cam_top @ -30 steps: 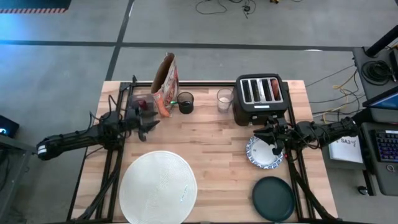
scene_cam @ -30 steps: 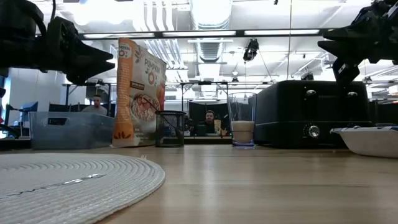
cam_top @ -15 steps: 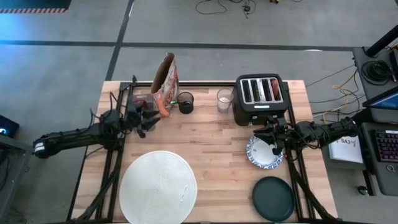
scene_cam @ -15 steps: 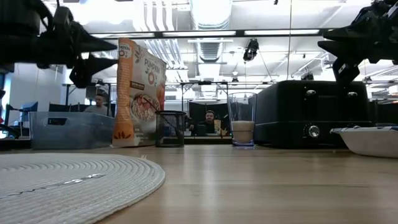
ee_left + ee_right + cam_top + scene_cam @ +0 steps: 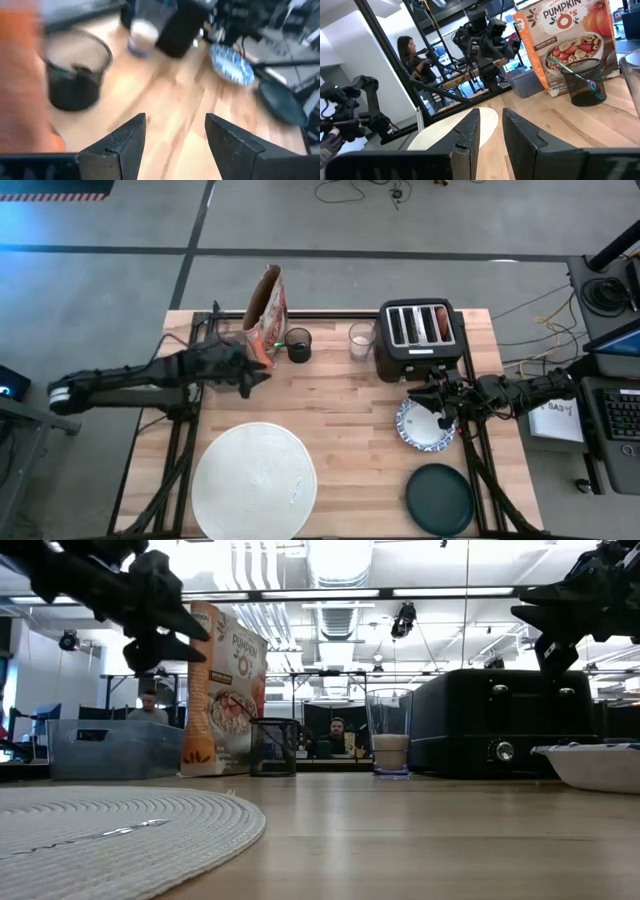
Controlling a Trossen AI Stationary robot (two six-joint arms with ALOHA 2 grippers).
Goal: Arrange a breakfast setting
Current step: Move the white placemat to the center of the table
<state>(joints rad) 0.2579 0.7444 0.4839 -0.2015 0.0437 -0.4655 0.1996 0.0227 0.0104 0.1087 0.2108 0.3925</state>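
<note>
1. Lettering on the cereal box (image 5: pixel 565 42) reads "Pumpkin O's".
2. Left gripper (image 5: pixel 255 373), fingers spread and empty, hangs beside that box.
3. Right gripper (image 5: pixel 440 402), fingers parted, hovers over the patterned bowl (image 5: pixel 425 425), near the green plate (image 5: pixel 440 499).
4. White mat (image 5: pixel 255 480) lies on the wooden table (image 5: pixel 350 395); an office shows behind.

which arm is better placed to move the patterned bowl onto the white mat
Right. The right gripper, open, hovers at the blue-and-white patterned bowl. The left gripper, open and empty, is across the table by the cereal box, far from the bowl.
</note>
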